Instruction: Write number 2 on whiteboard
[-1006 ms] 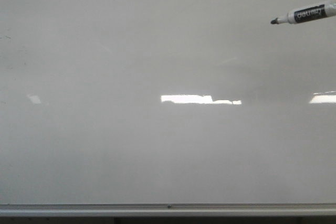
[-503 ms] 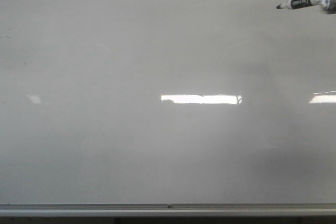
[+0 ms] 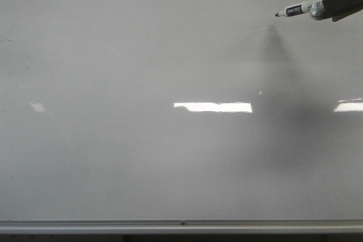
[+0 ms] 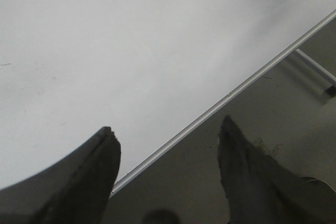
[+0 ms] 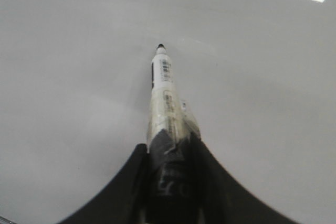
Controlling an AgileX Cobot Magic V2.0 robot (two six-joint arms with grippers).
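We see no stroke on the whiteboard (image 3: 142, 55) yet; its glossy white-grey face fills the front view, with a thin silver frame edge (image 3: 181, 226) along the bottom. The marker (image 3: 295, 11) sits at upper right, black tip pointing left, close to the board; we cannot tell if it touches. Its white barrel carries a barcode label and is wrapped in tape near the grip. The right end effector (image 5: 170, 145) is clamped on the marker, dark fingers (image 5: 131, 182) pressed against the barrel. Its shadow (image 3: 283, 94) falls across the board below. The left end effector (image 4: 167, 140) hangs with its fingers spread apart over the board's lower edge. Bright rectangular light reflections (image 3: 212, 107) show mid-board.
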